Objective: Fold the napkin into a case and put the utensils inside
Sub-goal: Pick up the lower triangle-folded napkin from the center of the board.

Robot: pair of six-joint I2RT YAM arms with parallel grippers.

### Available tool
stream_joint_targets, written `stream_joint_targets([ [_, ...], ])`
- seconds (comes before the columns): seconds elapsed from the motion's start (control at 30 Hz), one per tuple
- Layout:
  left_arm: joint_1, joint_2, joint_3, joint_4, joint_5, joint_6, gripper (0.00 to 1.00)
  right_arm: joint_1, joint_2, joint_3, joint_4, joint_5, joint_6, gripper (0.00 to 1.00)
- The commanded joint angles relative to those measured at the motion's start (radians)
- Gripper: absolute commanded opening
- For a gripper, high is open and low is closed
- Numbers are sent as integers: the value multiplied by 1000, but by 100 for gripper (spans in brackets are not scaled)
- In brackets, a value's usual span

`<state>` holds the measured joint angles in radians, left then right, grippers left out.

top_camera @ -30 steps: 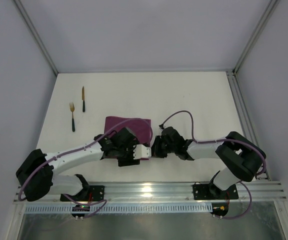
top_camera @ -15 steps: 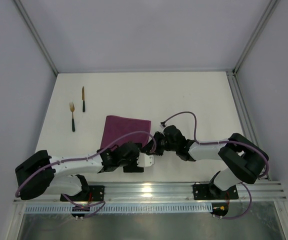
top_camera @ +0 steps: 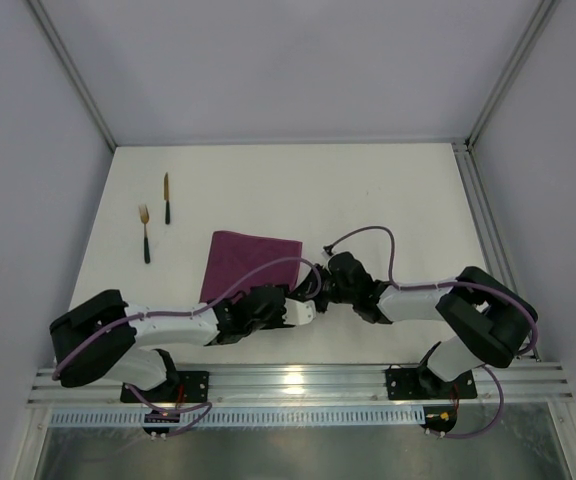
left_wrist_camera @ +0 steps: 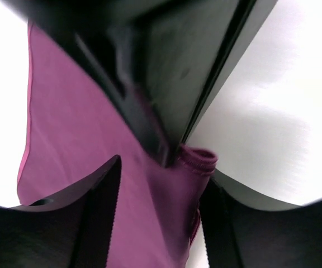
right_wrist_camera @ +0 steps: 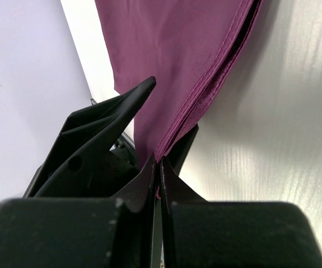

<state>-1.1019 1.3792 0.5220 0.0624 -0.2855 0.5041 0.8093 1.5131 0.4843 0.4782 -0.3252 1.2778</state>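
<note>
Top external view places the napkin (top_camera: 251,262) flat on the table (top_camera: 388,190), folded to a rectangle, with its near right corner between both grippers. We judge it light, soft and limp. Its layers may slide apart, so take hold at the stacked hems of a corner. The right gripper (right_wrist_camera: 160,163) is clenched on that corner. The left gripper (left_wrist_camera: 162,190) straddles the same edge, jaws apart, gripping nothing. Fork (top_camera: 145,232) and knife (top_camera: 167,197) lie close together, far left. We find no legible writing.
</note>
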Motion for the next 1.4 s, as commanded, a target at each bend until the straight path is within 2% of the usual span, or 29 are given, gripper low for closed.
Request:
stream_joint_targets([
  [0.0, -4, -3, -16, 62, -86, 17, 55, -2, -34, -12, 46, 2, 18, 4],
  [0.2, 14, -126, -132, 50, -126, 88, 52, -12, -42, -33, 31, 2, 5, 4],
  [0.37, 140, -206, -189, -13, -66, 132, 52, -16, -42, -42, 28, -3, -5, 4],
  [0.47, 169, -226, -206, -33, -43, 160, 51, -18, -37, -36, 23, -9, -11, 4],
  [0.67, 221, -238, -228, -61, 6, 175, 33, -22, -36, -35, 16, -14, -18, 4],
  [0.77, 228, -253, -208, -128, 45, 175, 24, -24, -36, -33, 13, -14, -23, 4],
  [0.8, 228, -253, -189, -160, 69, 174, 17, -24, -36, -33, 10, -14, -26, 7],
  [0.83, 229, -250, -179, -179, 80, 172, 15, -22, -34, -27, 1, -14, -38, 15],
  [0.9, 231, -249, -157, -231, 103, 168, 2, -24, -40, -10, -32, -18, -69, 26],
  [0.93, 232, -247, -136, -251, 126, 165, 0, -24, -48, 16, -86, -20, -95, 32],
  [0.97, 234, -244, -123, -274, 141, 162, 0, -24, -56, 32, -126, -18, -162, 43],
  [1.03, 241, -239, -88, -340, 192, 162, 0, -22, -122, 72, -258, 18, -257, 49],
  [1.07, 255, -233, -77, -363, 212, 162, 0, -24, -152, 86, -310, 47, -369, 53],
  [1.17, 277, -213, -30, -447, 268, 174, 0, -10, -318, 117, -511, 220, -612, 58],
  [1.23, 283, -184, -7, -504, 282, 183, 0, -4, -455, 82, -539, 306, -719, 59],
  [1.3, 290, -151, 35, -545, 328, 200, 0, -1, -549, 34, -512, 322, -861, 61],
  [1.37, 298, -131, 62, -598, 342, 211, 0, 31, -666, -41, -445, 376, -958, 67],
])
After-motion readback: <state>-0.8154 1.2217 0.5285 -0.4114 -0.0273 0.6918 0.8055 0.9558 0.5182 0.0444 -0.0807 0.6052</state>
